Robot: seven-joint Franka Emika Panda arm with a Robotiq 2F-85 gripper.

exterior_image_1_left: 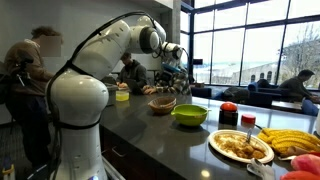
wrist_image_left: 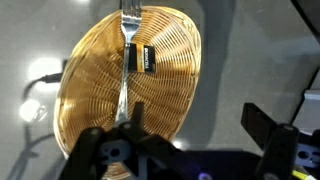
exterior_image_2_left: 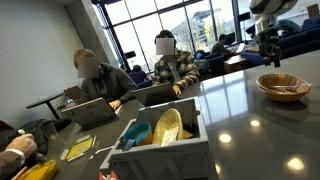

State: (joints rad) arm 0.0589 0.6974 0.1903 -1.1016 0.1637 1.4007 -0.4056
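While the gripper (wrist_image_left: 190,135) hangs over the round woven wicker basket (wrist_image_left: 85,110), its jaws stand wide apart and clamp nothing.

Room: the dark glossy countertop (wrist_image_left: 250,60) shows on both sides of the basket in the wrist view. In an exterior view a lime-green bowl (exterior_image_1_left: 190,115) sits just lower right of the basket (exterior_image_1_left: 162,103), not touching it. In an exterior view the gripper (exterior_image_2_left: 268,48) is clear above the basket (exterior_image_2_left: 283,87), near the right frame edge.

The silver metal fork beside a black battery (wrist_image_left: 124,90) lies inside the basket. Its handle end is at the lower-left finger (wrist_image_left: 112,150), well off the jaw midline.

The fork's long axis runs bottom to top of the wrist frame, with the tines over the basket's top rim.
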